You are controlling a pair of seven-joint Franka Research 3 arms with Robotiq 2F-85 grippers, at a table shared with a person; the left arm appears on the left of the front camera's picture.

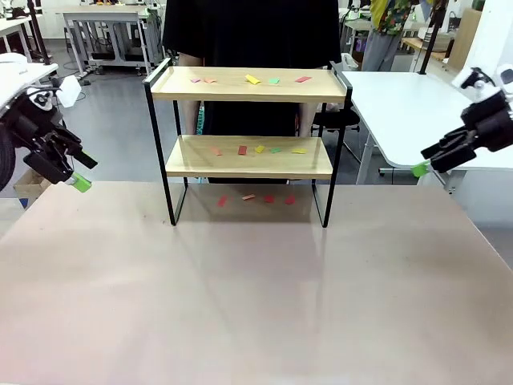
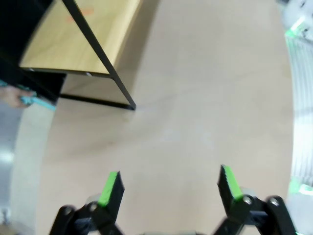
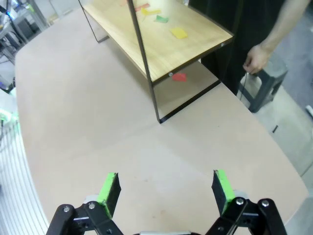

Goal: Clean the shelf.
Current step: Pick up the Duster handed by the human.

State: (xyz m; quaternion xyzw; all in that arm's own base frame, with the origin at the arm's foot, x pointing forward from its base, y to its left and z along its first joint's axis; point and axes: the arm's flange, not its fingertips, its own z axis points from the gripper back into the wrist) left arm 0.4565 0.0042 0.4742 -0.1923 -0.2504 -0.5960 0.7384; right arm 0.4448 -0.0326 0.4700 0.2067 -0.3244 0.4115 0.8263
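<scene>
The shelf (image 1: 248, 156) stands at the far middle of the table, two light wooden boards on a thin black frame. Small coloured paper scraps lie on its top board (image 1: 252, 79), on its lower board (image 1: 258, 149) and on the table beneath it (image 1: 256, 198). My left gripper (image 1: 80, 178) hovers open above the table's left part, far from the shelf (image 2: 78, 39). My right gripper (image 1: 421, 164) is open above the right part. In the right wrist view, my right gripper (image 3: 166, 188) has open jaws with nothing between them, and the shelf (image 3: 161, 41) lies ahead with scraps on it.
A person in black (image 1: 252, 32) stands right behind the shelf, with one hand (image 3: 257, 58) hanging beside it. A white table (image 1: 417, 112) adjoins at the right. The wide near part of the beige table (image 1: 256, 297) is bare.
</scene>
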